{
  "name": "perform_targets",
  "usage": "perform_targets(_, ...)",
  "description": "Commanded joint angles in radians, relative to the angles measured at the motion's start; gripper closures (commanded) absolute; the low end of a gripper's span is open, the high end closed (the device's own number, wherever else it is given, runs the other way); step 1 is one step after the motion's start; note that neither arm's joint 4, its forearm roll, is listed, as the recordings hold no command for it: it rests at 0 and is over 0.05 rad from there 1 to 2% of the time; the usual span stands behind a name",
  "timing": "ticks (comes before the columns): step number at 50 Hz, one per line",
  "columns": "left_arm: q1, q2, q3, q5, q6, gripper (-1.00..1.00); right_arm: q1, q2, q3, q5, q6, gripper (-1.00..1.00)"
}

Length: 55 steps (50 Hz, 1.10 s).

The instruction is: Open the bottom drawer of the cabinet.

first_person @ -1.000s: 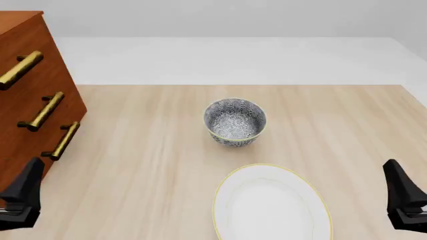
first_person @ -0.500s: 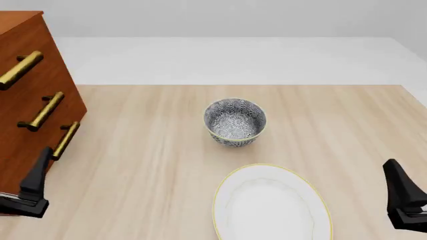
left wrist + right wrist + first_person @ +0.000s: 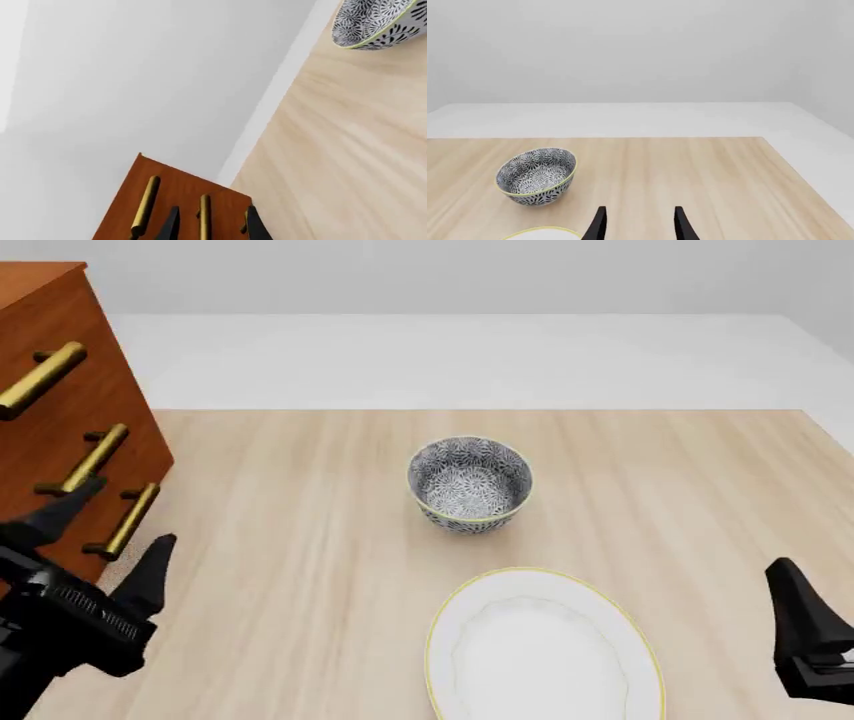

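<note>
Hovering just beside the bottom drawer (image 3: pixel 60 540), the left arm's fingers (image 3: pixel 150 565) gape apart, gripping nothing.

Bright, even, nearly shadowless simulator light; sharp renders, no glare or blur.

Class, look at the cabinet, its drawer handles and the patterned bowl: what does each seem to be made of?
The cabinet: reddish-brown wood, smooth satin finish, faint grain showing. Drawer handles: probably brass or brass-look metal, golden with a soft sheen. The bowl: likely glazed ceramic, with a dark-and-white floral print and a thin yellow rim.
</note>
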Motion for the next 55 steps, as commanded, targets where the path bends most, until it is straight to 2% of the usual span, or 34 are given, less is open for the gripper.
perform_targets(1,0.019,0.313,0.004,-0.221,0.167,-1.0,0.0,0.002,0.0,-0.002,0.0,-1.0)
perform_targets(4,0.016,0.379,0.004,-0.27,0.194,-1.0,0.0,0.001,0.0,-0.001,0.0,-1.0)
perform_targets(7,0.025,0.388,0.004,-0.262,0.206,-1.0,0.0,0.002,0.0,-0.001,0.0,-1.0)
perform_targets(11,0.037,0.472,0.004,-0.332,0.229,-1.0,0.0,0.002,0.0,-0.003,0.0,-1.0)
perform_targets(21,0.053,0.574,0.004,-0.417,0.223,-1.0,0.0,0.007,0.0,-0.007,0.0,-1.0)
perform_targets(55,0.142,0.638,0.003,-0.43,0.221,-1.0,0.0,0.008,0.0,-0.007,0.0,-1.0)
